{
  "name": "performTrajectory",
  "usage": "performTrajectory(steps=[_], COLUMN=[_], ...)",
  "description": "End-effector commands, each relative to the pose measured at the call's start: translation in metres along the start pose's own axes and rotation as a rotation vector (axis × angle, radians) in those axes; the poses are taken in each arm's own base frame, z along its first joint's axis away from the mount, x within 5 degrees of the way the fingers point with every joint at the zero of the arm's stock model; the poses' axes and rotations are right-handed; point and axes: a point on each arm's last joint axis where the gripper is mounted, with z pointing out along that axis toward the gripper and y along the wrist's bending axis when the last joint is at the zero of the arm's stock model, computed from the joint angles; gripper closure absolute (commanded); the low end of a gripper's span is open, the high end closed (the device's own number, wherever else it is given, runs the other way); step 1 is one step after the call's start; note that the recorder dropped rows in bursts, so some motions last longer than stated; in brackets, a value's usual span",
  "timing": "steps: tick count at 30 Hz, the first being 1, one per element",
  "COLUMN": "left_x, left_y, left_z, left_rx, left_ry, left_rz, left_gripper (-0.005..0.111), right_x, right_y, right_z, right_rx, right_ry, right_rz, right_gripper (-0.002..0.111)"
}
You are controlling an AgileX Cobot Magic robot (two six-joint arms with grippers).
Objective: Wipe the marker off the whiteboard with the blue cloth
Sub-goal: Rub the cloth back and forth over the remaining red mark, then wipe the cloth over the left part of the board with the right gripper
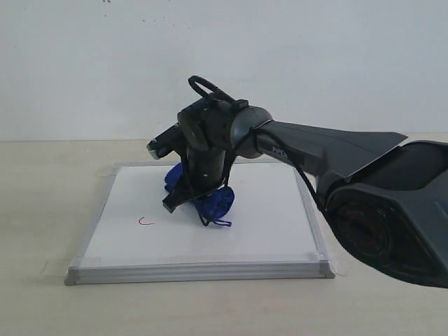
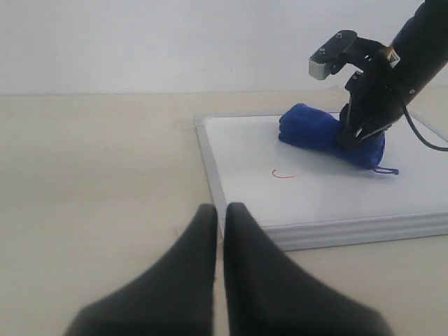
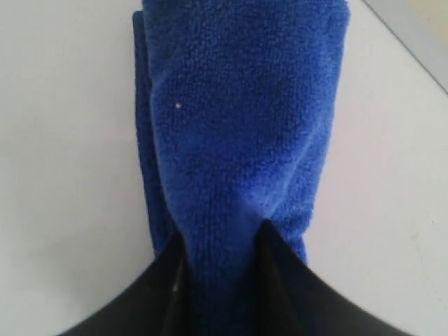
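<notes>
Exterior: right gripper pinching the blue cloth on the whiteboard, leftover red marker near its left. Beige counter, white wall. Left wrist: left gripper pressed together, empty. Right wrist: cloth bunched between the jaws.

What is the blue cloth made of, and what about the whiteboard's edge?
The blue cloth looks like soft microfibre: fuzzy, with tiny loops. The whiteboard looks smooth, coated white; its frame seems silver-grey metal, possibly aluminium, with a dull shine.
</notes>
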Motion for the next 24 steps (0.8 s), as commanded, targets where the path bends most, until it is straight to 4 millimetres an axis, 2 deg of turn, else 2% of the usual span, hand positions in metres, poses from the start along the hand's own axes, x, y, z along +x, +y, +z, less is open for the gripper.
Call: performTrajectory(steps=[1,6,8,10,14,19,22,24], left_x=[0.0,0.0,0.0,0.0,0.0,0.0,0.0,0.0], left_y=[0.0,0.0,0.0,0.0,0.0,0.0,0.0,0.0], left_z=[0.0,0.0,0.0,0.0,0.0,0.0,0.0,0.0], left_rx=[0.006,0.006,0.006,0.006,0.006,0.006,0.006,0.006], left_ry=[-0.01,-0.01,-0.01,-0.01,-0.01,-0.01,-0.01,-0.01], left_rz=[-0.003,-0.003,-0.003,-0.003,-0.003,-0.003,-0.003,-0.003], left_gripper=[0.103,0.103,0.103,0.103,0.103,0.103,0.103,0.103], right_x=[0.006,0.003,0.003,0.0,-0.003,0.008,0.011,0.01], right_y=[0.05,0.094,0.101,0.1,0.071,0.01,-0.011,-0.011], right_z=[0.025,0.012,0.006,0.0,0.003,0.024,0.027,0.028], right_rx=[-0.236,-0.485,-0.536,-0.535,-0.362,0.049,0.123,0.103], right_ry=[0.002,-0.008,-0.013,-0.029,-0.029,0.045,0.039,0.027], right_rz=[-0.042,-0.109,-0.138,-0.153,-0.144,-0.088,-0.026,-0.011], right_gripper=[0.108,0.108,0.108,0.108,0.108,0.108,0.108,0.108])
